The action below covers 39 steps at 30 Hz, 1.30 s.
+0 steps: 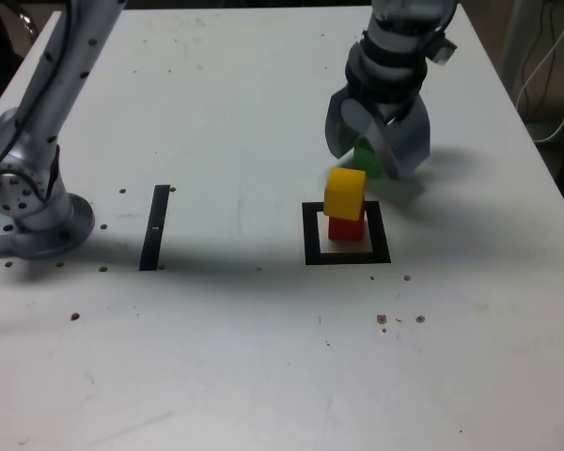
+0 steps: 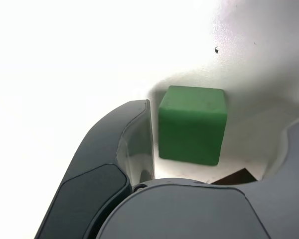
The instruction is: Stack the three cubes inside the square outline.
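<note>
The yellow cube sits on the red cube inside the black square outline, a little right of centre in the exterior view. Just behind that stack the green cube rests on the white table. My gripper is lowered over the green cube, open, with one jaw on each side. In the wrist view the green cube lies between the fingers, close to one finger and with a clear gap to the other. My gripper holds nothing.
The arm's base stands at the exterior view's left, with a thin black strip beside it. Small dark specks dot the table. White cables hang past the table's right edge.
</note>
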Available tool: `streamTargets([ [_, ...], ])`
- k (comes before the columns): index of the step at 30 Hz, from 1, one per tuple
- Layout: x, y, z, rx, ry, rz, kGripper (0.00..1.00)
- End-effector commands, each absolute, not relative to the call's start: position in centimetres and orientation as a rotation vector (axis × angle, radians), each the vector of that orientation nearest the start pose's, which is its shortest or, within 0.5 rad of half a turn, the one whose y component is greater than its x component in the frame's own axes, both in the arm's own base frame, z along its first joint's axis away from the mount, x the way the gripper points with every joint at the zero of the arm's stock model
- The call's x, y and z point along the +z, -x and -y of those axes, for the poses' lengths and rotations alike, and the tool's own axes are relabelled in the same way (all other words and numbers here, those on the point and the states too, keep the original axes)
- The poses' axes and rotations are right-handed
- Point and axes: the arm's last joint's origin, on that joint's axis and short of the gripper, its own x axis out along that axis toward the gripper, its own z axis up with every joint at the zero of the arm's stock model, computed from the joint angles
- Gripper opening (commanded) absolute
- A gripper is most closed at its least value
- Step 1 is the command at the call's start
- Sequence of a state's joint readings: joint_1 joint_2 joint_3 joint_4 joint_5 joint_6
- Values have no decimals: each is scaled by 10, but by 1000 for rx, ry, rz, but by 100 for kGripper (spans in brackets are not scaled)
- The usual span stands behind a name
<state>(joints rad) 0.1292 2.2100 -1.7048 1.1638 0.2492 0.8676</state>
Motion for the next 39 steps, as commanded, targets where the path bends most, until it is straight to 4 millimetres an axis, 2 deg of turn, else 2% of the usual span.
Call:
streamTargets([
  [1,207,-411,-69,-450,-720,-1696,74],
  [10,206,-412,-72,-408,-678,-1662,28],
  [14,203,-412,-73,-416,-649,-1668,18],
  [27,202,-411,-74,-398,-651,-1699,12],
  [39,227,-407,-71,-364,-645,-1684,5],
])
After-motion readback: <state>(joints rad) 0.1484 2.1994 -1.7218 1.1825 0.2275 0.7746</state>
